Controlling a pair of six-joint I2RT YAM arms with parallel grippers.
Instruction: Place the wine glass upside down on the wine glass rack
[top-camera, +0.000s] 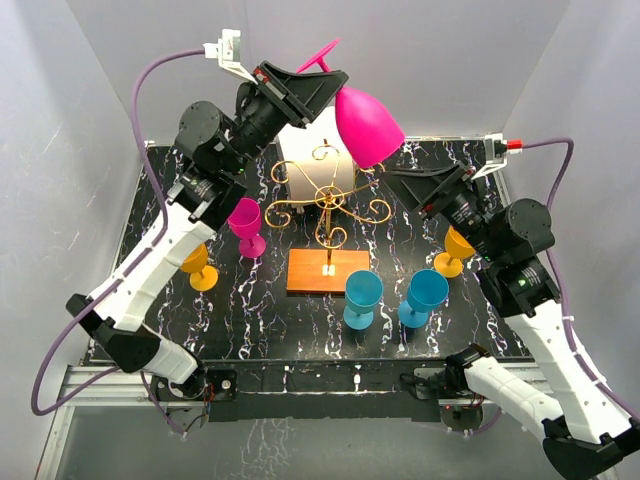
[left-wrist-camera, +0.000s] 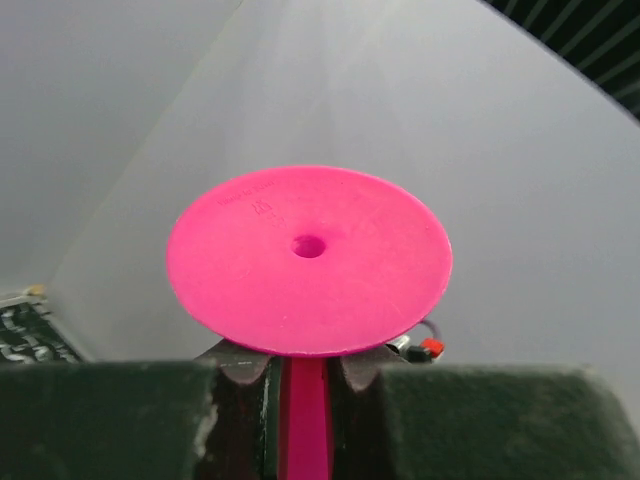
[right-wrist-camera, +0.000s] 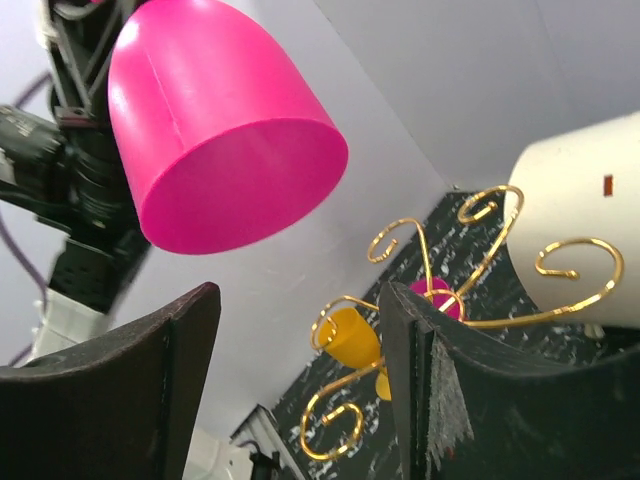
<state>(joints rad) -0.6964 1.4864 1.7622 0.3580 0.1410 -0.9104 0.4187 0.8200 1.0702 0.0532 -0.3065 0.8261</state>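
My left gripper (top-camera: 312, 88) is shut on the stem of a pink wine glass (top-camera: 366, 125) and holds it upside down, high above the table, bowl down and to the right. In the left wrist view the round pink foot (left-wrist-camera: 308, 258) faces the camera and the stem runs between the fingers (left-wrist-camera: 240, 390). The wine glass rack (top-camera: 329, 205) of gold wire stands on an orange-brown wooden base (top-camera: 328, 271) below and left of the bowl. My right gripper (top-camera: 412, 186) is open and empty just right of the rack; its view shows the pink bowl (right-wrist-camera: 215, 135) above and the gold scrolls (right-wrist-camera: 420, 300) ahead.
A white cylinder (top-camera: 316, 160) stands behind the rack. On the black marbled table (top-camera: 300, 330) stand a second pink glass (top-camera: 246, 226), two yellow glasses (top-camera: 199, 266) (top-camera: 455, 250) and two blue glasses (top-camera: 362, 299) (top-camera: 424, 297).
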